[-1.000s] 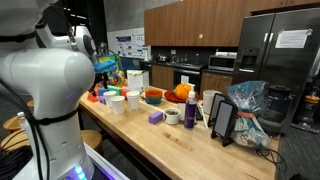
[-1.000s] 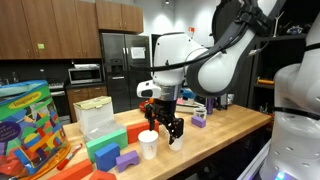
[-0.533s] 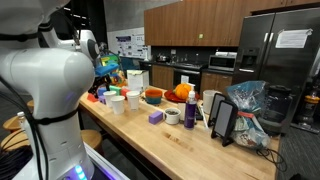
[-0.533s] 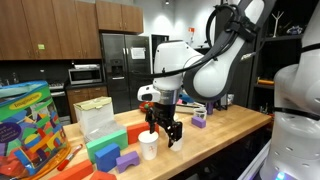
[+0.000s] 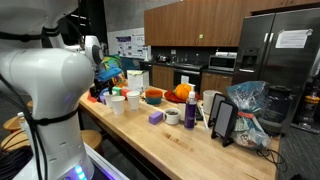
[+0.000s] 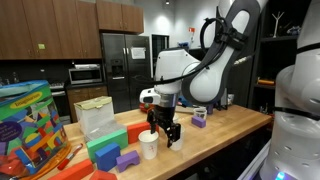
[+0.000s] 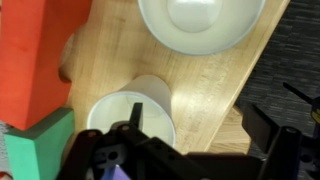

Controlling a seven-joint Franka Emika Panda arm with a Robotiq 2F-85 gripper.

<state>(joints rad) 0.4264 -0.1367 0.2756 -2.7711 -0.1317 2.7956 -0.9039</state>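
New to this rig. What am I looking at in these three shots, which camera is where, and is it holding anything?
It's a single robot arm ending in a two-finger gripper, working over a wooden kitchen counter. Two pictures come from cameras standing away from the robot at different spots. The third looks straight down from the wrist, with the dark fingers at its bottom edge. On the counter are a white cup, a second white cup, a red block, a green block and a purple block. The jaws stand wide open beside the cups, and nothing is held.

Top edge cuts off white cup; left edge cuts off red block.
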